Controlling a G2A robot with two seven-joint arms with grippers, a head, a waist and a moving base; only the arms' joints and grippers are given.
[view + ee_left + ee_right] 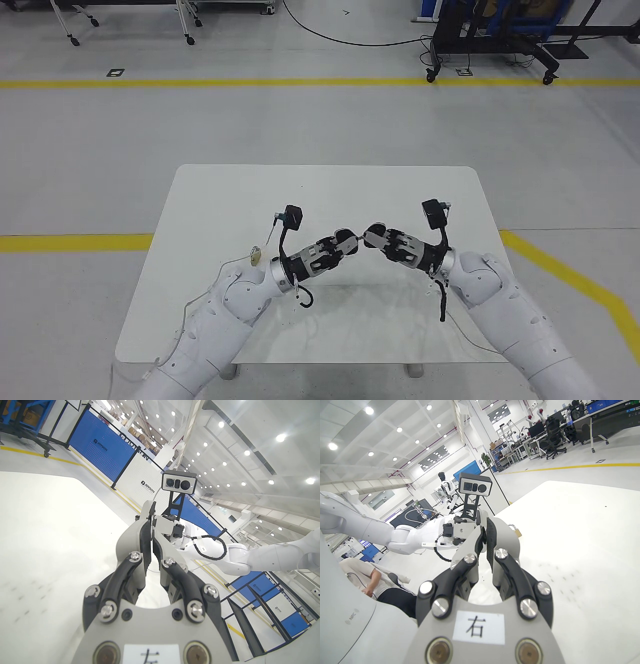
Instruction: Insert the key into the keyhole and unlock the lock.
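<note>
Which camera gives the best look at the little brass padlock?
The right wrist view: the padlock looks biggest there, brass body and shackle clear, partly hidden by the right gripper. The top view shows a tiny brass speck beside the left arm. The left wrist view faces away.

item 1, top view: we look from above the arms steeply down on the white table (pixel 300 190) at middle range, with the floor (pixel 320 120) beyond its far edge.
item 2, left wrist view: we sit close behind the left gripper (pixel 151 520) and sight along it, tilted up over the table toward the ceiling (pixel 250 430). the right arm's wrist camera (pixel 178 483) faces us.
item 3, right wrist view: we sit close behind the right gripper (pixel 486 525) and sight the opposite way. the left arm's wrist camera (pixel 475 486) faces us.
shared: all three views take in the tabletop and the mid-table spot where both grippers meet tip to tip.
</note>
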